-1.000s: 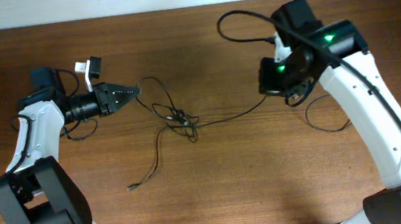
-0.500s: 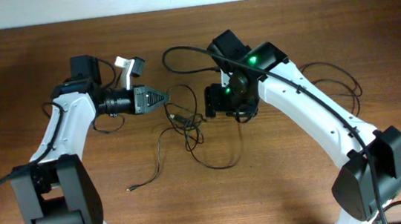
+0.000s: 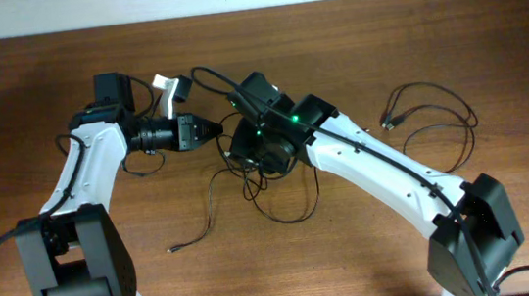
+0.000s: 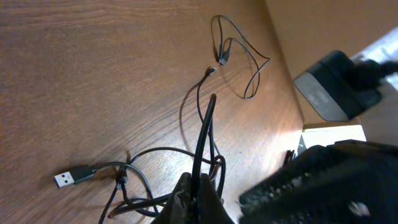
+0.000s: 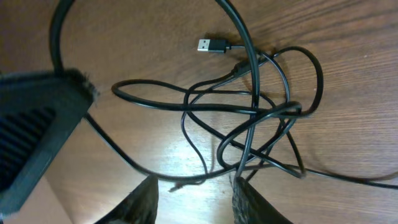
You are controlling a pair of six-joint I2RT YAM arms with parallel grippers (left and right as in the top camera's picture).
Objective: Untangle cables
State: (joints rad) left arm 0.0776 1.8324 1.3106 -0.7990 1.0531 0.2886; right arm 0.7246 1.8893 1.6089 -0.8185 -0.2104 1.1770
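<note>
Thin black cables lie knotted in a tangle (image 3: 251, 174) (image 5: 255, 112) at the table's middle. One strand trails down to a loose end (image 3: 171, 246). My left gripper (image 3: 211, 130) (image 4: 199, 198) is shut on a cable strand (image 4: 205, 134) at the tangle's left edge. My right gripper (image 3: 246, 158) (image 5: 196, 199) hangs right over the tangle, its fingers (image 5: 249, 200) apart, with a strand lying just ahead of the tips. A USB plug (image 5: 208, 45) (image 4: 63, 179) rests beside the knot. A separate cable (image 3: 433, 115) lies in loose loops at the right.
The left gripper's dark body (image 5: 37, 130) sits close beside my right fingers. The right arm (image 3: 375, 171) stretches diagonally across the table's centre.
My right arm swung left from the table's right side to above the tangle, leaving one cable lying at the right. My left gripper moved right toward the centre with its strand.
</note>
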